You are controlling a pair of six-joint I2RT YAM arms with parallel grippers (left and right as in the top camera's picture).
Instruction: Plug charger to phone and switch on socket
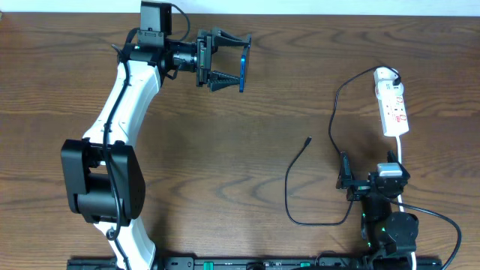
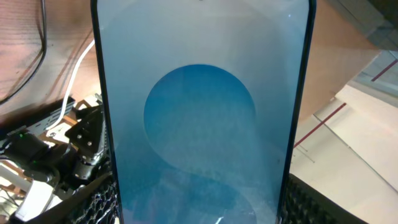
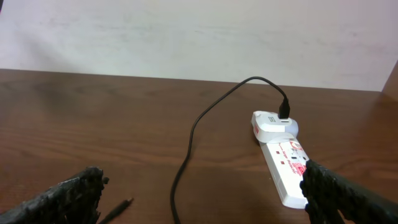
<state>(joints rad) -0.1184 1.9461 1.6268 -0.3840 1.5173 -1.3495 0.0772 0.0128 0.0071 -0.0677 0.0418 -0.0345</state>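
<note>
Presently the task is judged to be at an early stage: phone not yet plugged in, nothing seen switched on

- phone [image 1: 242, 73]: held clear of the counter [image 1: 187, 172] in the upper middle of the overhead frame, turned edge-on to that camera. In the left wrist view its light-blue screen with teal shapes fills the frame. It is clamped by the left hand [image 1: 234, 62], which is closed on it
- charger [image 1: 286, 187]: black cable laid in a loose loop on the counter, lower right of the overhead frame. Its connector tip [image 1: 310, 139] lies free, well apart from the phone and touched by nothing. The far end is seated in a white adapter [image 1: 385, 74]
- socket [image 1: 394, 111]: flat on the counter at the right edge of the frame, with the adapter plugged in at its upper end. Red markings are seen, but whether a switch is on cannot be told
- right hand [image 3: 202, 196]: fingers spread wide, nothing held, low in the frame near the connector tip and the socket

Done: phone picked up; charger joined to the socket
Left, by estimate: the tip to be grasped, brought to the phone's port and pushed in; the switch on the socket to be pressed
</note>
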